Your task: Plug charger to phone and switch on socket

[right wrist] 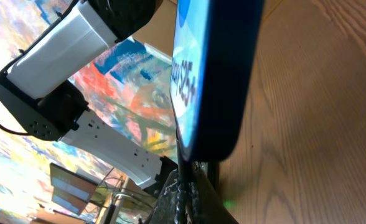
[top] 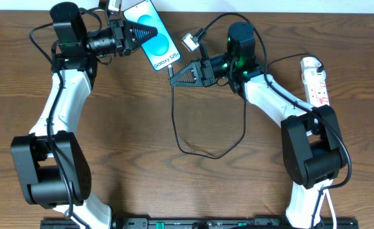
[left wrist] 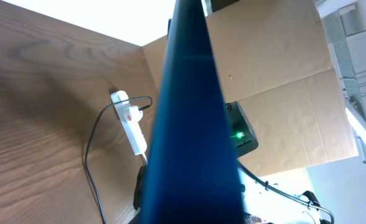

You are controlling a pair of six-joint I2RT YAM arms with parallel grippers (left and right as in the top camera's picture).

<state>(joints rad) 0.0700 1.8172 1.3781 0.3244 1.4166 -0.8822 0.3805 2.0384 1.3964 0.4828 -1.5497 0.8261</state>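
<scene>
The phone [top: 156, 38], blue-turquoise screen with "Galaxy S25" text, is held tilted above the table by my left gripper [top: 142, 33], which is shut on its upper part. In the left wrist view the phone's dark blue back [left wrist: 192, 124] fills the middle. My right gripper [top: 174, 75] is shut on the charger's small black plug just below the phone's bottom edge [right wrist: 211, 134]; the plug [right wrist: 184, 171] touches or nearly touches that edge. The thin black cable [top: 200, 152] loops over the table. The white power strip [top: 316, 79] lies at the far right, also in the left wrist view [left wrist: 130, 121].
A small white camera [top: 189, 42] with a black lead is mounted near the right arm's wrist. Both arm bases stand at the near edge, left [top: 50, 172] and right [top: 311, 156]. Cardboard [left wrist: 276, 68] rises beyond the table's right side.
</scene>
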